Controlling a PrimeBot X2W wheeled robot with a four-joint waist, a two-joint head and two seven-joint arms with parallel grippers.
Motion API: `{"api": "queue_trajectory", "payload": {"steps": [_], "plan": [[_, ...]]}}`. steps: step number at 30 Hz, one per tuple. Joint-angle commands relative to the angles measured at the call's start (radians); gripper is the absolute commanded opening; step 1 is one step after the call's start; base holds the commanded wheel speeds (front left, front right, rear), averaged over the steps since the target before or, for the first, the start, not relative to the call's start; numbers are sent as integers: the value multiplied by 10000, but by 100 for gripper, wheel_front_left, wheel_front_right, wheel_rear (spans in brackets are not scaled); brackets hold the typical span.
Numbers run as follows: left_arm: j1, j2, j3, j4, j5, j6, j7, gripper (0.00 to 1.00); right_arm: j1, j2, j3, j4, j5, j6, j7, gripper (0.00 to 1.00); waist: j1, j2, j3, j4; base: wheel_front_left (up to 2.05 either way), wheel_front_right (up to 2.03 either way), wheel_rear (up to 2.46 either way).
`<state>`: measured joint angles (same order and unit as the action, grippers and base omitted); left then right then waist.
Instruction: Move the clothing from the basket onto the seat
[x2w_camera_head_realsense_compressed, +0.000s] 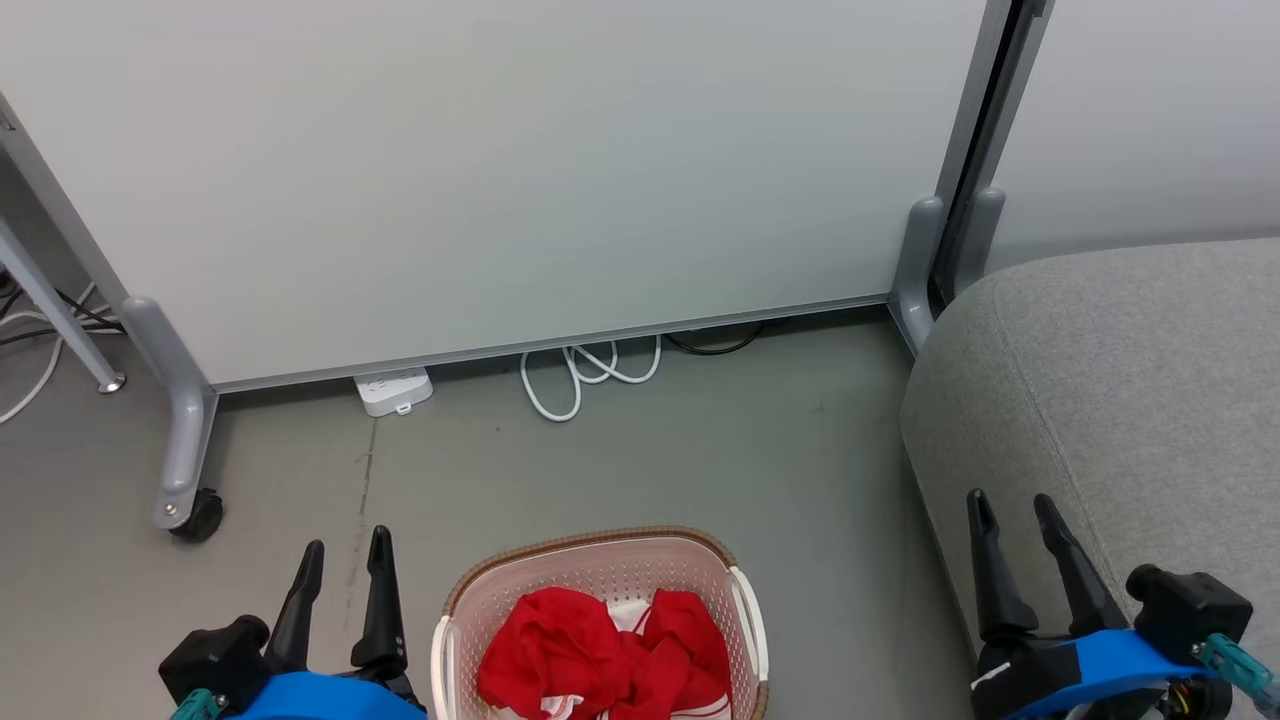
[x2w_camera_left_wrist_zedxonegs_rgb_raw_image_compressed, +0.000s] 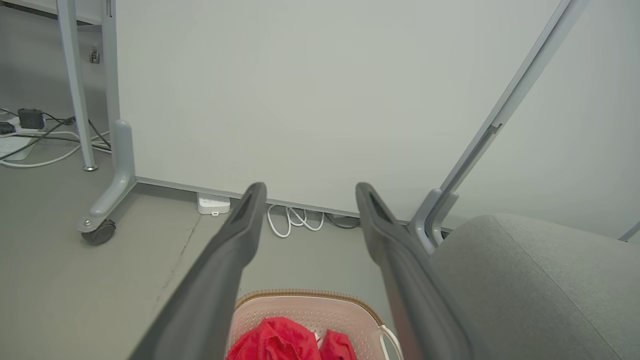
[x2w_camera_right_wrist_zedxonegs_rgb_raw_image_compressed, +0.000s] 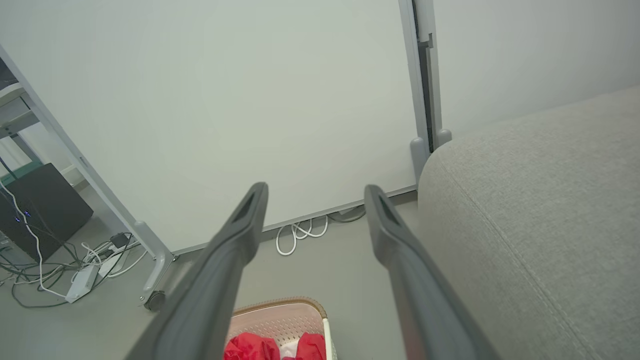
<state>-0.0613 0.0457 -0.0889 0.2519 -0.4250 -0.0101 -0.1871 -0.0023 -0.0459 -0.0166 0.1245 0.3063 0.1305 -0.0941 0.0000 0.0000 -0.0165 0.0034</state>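
Observation:
The cream basket (x2w_camera_head_realsense_compressed: 745, 610) with a brown woven rim stands on the floor at the bottom centre of the head view. Crumpled red clothing (x2w_camera_head_realsense_compressed: 600, 655) with white parts lies inside it. The grey seat (x2w_camera_head_realsense_compressed: 1130, 400) fills the right side. My left gripper (x2w_camera_head_realsense_compressed: 345, 555) hangs open to the left of the basket, nothing between its fingers. My right gripper (x2w_camera_head_realsense_compressed: 1010, 503) is open over the seat's front left edge. The left wrist view shows the basket (x2w_camera_left_wrist_zedxonegs_rgb_raw_image_compressed: 305, 300), the clothing (x2w_camera_left_wrist_zedxonegs_rgb_raw_image_compressed: 280, 340) and the seat (x2w_camera_left_wrist_zedxonegs_rgb_raw_image_compressed: 530, 280) past its open fingers (x2w_camera_left_wrist_zedxonegs_rgb_raw_image_compressed: 240, 240). The right wrist view shows the same basket (x2w_camera_right_wrist_zedxonegs_rgb_raw_image_compressed: 285, 312) and seat (x2w_camera_right_wrist_zedxonegs_rgb_raw_image_compressed: 530, 200).
A pale partition panel (x2w_camera_head_realsense_compressed: 500, 170) on wheeled grey feet (x2w_camera_head_realsense_compressed: 185, 480) stands behind the basket. A white power strip (x2w_camera_head_realsense_compressed: 393, 390) and coiled white cable (x2w_camera_head_realsense_compressed: 585, 375) lie at its base. More cables (x2w_camera_right_wrist_zedxonegs_rgb_raw_image_compressed: 75, 270) and a dark box (x2w_camera_right_wrist_zedxonegs_rgb_raw_image_compressed: 45, 210) sit at the far left.

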Motion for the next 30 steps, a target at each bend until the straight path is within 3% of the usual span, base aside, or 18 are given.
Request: {"api": "queue_trajectory", "payload": {"steps": [1,30], "plan": [[-41,68,-12,-66,239,64,-106,100,14,-52,44,-103,-322,3,-85,100,0,0,-1,10,0,0,0],[-22,69,-245,62,1434,304,-646,100,211,-63,420,-263,-2781,2,-453,100,0,0,-5,83,0,0,0]]}}
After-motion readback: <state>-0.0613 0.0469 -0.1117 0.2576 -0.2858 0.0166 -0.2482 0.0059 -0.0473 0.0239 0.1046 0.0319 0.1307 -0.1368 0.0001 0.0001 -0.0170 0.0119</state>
